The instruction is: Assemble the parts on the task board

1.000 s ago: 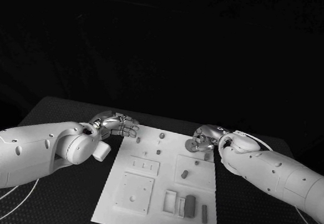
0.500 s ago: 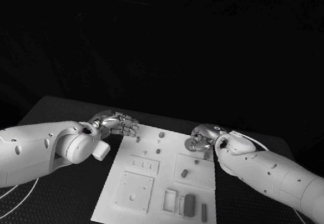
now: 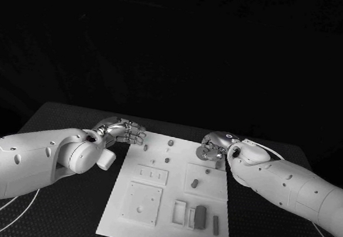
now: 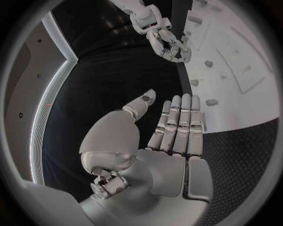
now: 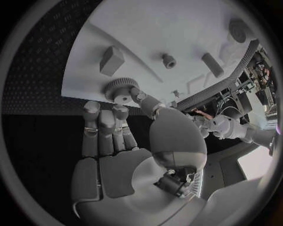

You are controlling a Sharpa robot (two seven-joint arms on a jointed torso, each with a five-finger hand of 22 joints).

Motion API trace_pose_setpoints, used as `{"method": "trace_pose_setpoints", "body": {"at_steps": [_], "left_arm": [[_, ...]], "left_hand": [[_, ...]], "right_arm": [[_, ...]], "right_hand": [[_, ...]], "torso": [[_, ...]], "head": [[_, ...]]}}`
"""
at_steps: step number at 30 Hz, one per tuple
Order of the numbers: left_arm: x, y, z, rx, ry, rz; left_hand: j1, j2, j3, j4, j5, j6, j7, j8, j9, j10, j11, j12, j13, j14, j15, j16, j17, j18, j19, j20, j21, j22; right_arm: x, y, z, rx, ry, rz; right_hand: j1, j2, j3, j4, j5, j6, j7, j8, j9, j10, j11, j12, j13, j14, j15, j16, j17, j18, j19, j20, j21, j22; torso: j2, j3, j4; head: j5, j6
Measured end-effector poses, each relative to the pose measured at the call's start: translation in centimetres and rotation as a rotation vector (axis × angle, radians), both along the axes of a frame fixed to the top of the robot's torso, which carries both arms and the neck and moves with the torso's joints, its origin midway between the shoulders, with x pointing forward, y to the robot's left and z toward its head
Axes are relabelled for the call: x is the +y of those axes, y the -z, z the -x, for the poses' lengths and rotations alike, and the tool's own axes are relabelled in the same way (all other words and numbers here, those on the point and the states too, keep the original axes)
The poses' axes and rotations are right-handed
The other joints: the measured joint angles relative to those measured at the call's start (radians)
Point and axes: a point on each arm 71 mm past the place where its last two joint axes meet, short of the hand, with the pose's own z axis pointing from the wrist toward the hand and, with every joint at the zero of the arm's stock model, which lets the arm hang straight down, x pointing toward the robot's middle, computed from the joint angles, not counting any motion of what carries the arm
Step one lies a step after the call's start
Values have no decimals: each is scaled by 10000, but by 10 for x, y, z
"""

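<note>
Silver fingers (image 5: 120,123) of the right hand (image 3: 216,146) touch a toothed gear (image 5: 120,88) at the board's (image 3: 165,236) upper right; whether they grasp it I cannot tell. Since a second ago this hand has crept slightly left, likely to grasp the gear. The left hand (image 3: 125,131), flat and released, hovers at the board's upper-left edge. Lower down, a recessed slot (image 3: 181,213) sits beside a dark bar (image 3: 201,217).

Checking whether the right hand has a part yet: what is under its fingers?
A toothed gear lies on the board, right at the right hand's fingertips. Whether it is pinched is unclear, and what lies beneath the gear is covered.
</note>
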Motion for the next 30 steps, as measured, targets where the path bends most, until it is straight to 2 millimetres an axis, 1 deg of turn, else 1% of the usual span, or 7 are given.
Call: {"method": "trace_pose_setpoints", "body": {"at_steps": [5,7,8,15,19,25,30], "left_arm": [[0,0,0,3,-4,-2],[0,0,0,4,-4,-1],[1,0,0,5,-6,-2],[2,0,0,7,-33,-9],[2,0,1,9,-20,-4],[2,0,1,10,-16,-3],[2,0,1,11,-17,-3]], "left_hand": [[0,0,0,0,0,0,0,0,0,0,0,0,0,0,0,0,0,0,0,0,0,2],[0,0,0,0,0,0,0,0,0,0,0,0,0,0,0,0,-1,0,0,0,0,2],[0,0,0,0,0,0,0,0,0,0,0,0,0,0,0,0,-1,0,0,0,0,2],[0,0,0,0,0,0,0,0,1,0,0,0,1,0,0,0,8,0,0,0,0,1],[0,0,0,0,0,0,0,0,1,0,0,0,1,0,0,0,8,0,0,0,0,1],[0,0,0,0,0,0,0,0,1,0,0,0,1,0,0,0,7,0,0,0,0,0],[0,0,0,0,0,0,0,0,1,0,0,-38,1,0,0,0,17,0,0,0,-37,0]], "right_arm": [[0,0,1,-35,-39,-58],[0,0,2,-71,-64,-87],[-1,1,2,-98,-78,-105],[1,1,9,-272,-280,-192],[12,-4,11,-458,-622,-152],[35,-22,14,-1003,-1270,-88],[52,-26,18,-1320,-1708,28]], "right_hand": [[178,175,-13,-12,14,-1,-1,2,-10,-14,-23,48,-36,1,-2,48,0,-10,-11,-10,41,0],[268,263,-39,-39,51,-5,-5,1,-43,-13,-125,48,-52,2,-2,48,-11,-12,-12,-10,41,0],[291,286,-40,-40,52,-51,-51,1,-43,-25,-171,81,-54,2,-3,55,-12,-12,-12,-10,66,0],[419,354,-71,-38,89,-52,-51,1,-44,-10,-234,107,-88,41,-43,107,-23,-11,25,-46,120,0],[518,376,-84,-52,90,-50,-53,3,-44,24,-268,107,-115,58,-59,107,-33,-11,25,-46,139,0],[518,376,-96,-64,90,-26,-78,7,-44,44,-289,107,-132,96,-95,107,-35,-11,62,-83,139,0],[517,375,-98,-65,89,-19,-84,8,-44,60,-305,107,-148,130,-126,107,-44,-11,64,-83,139,0]], "torso": [[0,5,-1],[0,5,-1],[0,5,-2],[0,3,-5],[1,0,-7],[-4,-6,2],[-7,-13,12]], "head": [[12,18],[13,20],[13,22],[24,37],[21,55],[30,78],[46,81]]}}
